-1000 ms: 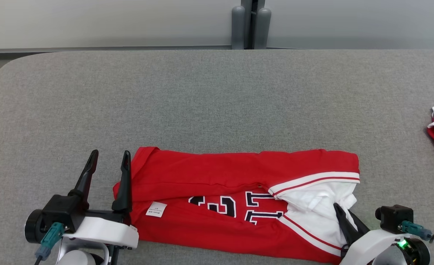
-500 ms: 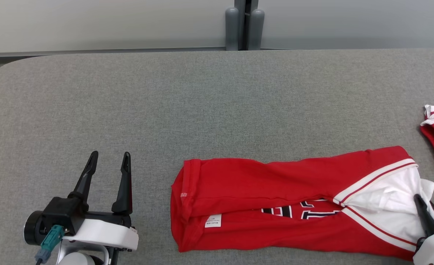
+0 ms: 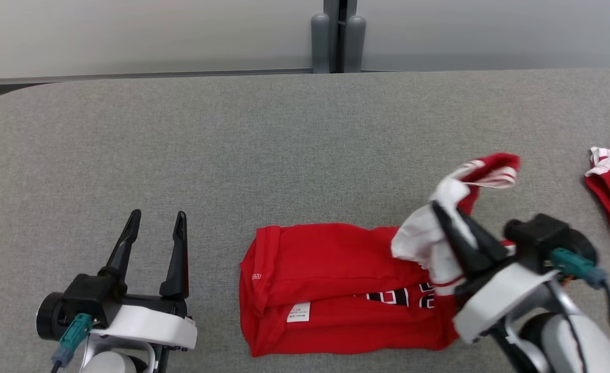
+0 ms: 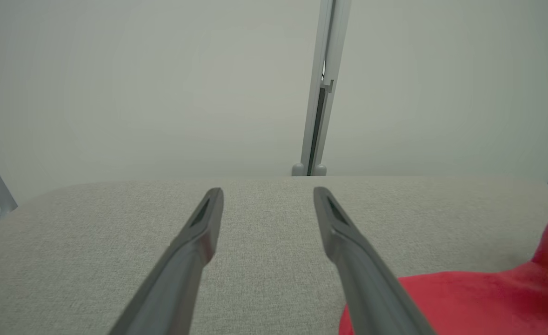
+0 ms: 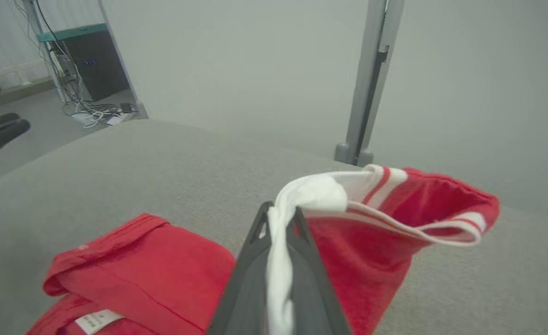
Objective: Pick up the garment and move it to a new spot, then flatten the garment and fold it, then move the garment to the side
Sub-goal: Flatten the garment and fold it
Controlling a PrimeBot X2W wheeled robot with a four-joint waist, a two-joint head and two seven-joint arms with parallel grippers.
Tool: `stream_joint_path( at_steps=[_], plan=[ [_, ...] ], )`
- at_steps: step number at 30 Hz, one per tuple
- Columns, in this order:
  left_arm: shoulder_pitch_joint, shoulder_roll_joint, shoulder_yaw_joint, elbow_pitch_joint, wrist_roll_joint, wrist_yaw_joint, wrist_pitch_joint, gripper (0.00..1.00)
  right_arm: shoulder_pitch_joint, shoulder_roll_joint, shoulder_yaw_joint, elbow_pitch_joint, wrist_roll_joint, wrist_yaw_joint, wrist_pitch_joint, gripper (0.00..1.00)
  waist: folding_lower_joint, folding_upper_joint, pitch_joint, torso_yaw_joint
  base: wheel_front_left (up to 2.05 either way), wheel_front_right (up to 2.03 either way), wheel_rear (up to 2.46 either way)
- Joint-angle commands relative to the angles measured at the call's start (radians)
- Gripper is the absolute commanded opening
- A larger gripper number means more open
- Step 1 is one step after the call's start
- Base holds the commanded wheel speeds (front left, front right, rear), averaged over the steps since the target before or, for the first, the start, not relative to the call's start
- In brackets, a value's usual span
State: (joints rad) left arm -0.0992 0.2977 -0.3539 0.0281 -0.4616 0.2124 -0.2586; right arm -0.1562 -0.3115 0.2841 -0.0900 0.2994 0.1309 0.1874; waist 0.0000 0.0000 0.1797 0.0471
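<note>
My head camera looks down on the grey table (image 3: 284, 129); my wrist cameras sit low, close, facing the far wall (image 4: 116, 93). All share the red shirt (image 3: 325, 259).

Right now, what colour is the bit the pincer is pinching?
White, on the red garment; clearest in the right wrist view.

At the bottom centre of the frame, the right gripper (image 5: 281, 214) is seen with its two dark fingers pinched together on a white fold of the red garment (image 5: 385, 232). A striped, open end of the cloth is held raised at centre right. The folded remainder is laid on the grey table (image 5: 162, 158) at lower left, where a white label (image 5: 95, 321) is shown. A grey post (image 5: 369, 93) is seen at upper right, and a dark cabinet (image 5: 92, 60) with cables (image 5: 97, 114) at upper left.
</note>
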Motion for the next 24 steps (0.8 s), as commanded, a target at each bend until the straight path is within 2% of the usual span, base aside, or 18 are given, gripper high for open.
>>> stream_joint_path(
  at_steps=[1, 5, 8, 16, 17, 18, 19, 24],
  plan=[
    [-0.018, 0.004, 0.001, 0.0, -0.004, -0.004, -0.003, 1.0, -0.025, 0.015, 0.044, -0.005, 0.012, 0.0, 0.008, 0.0, 0.0, 0.0, 0.003, 0.006, 0.0, 0.0, 0.0],
    [-0.034, -0.002, -0.005, 0.003, -0.005, -0.009, -0.001, 1.0, -0.101, 0.086, 0.241, 0.043, 0.053, 0.0, 0.006, 0.0, 0.0, 0.0, 0.016, 0.029, 0.0, 0.0, 0.0],
    [-0.048, -0.013, -0.012, 0.014, -0.007, -0.017, -0.002, 1.0, -0.156, 0.15, 0.373, 0.154, 0.097, 0.0, -0.026, 0.0, 0.0, 0.0, 0.034, 0.057, 0.0, 0.0, 0.0],
    [-0.072, -0.036, -0.012, 0.042, 0.0, -0.034, -0.006, 1.0, -0.222, 0.214, 0.464, 0.38, 0.157, 0.0, -0.113, 0.0, 0.0, 0.0, 0.062, 0.088, 0.0, 0.0, 0.0],
    [-0.075, -0.037, -0.011, 0.045, 0.002, -0.034, -0.006, 1.0, -0.228, 0.218, 0.465, 0.394, 0.164, 0.0, -0.126, 0.13, 0.0, 0.0, 0.064, 0.088, 0.0, 0.0, 0.0],
    [-0.076, -0.039, -0.009, 0.047, 0.003, -0.036, -0.006, 1.0, -0.235, 0.221, 0.466, 0.405, 0.165, 0.0, -0.141, 0.42, 0.0, 0.0, 0.066, 0.087, 0.0, 0.0, 0.0],
    [-0.078, -0.039, -0.006, 0.049, 0.004, -0.038, -0.007, 1.0, -0.247, 0.224, 0.462, 0.408, 0.159, 0.0, -0.165, 1.0, 0.0, 0.0, 0.068, 0.086, 0.0, 0.0, 0.0],
    [-0.082, -0.041, 0.005, 0.059, 0.014, -0.045, -0.007, 1.0, -0.274, 0.224, 0.438, 0.359, 0.175, 0.0, -0.279, 1.0, 0.0, 0.0, 0.067, 0.072, 0.0, 0.0, 0.0]
  ],
)
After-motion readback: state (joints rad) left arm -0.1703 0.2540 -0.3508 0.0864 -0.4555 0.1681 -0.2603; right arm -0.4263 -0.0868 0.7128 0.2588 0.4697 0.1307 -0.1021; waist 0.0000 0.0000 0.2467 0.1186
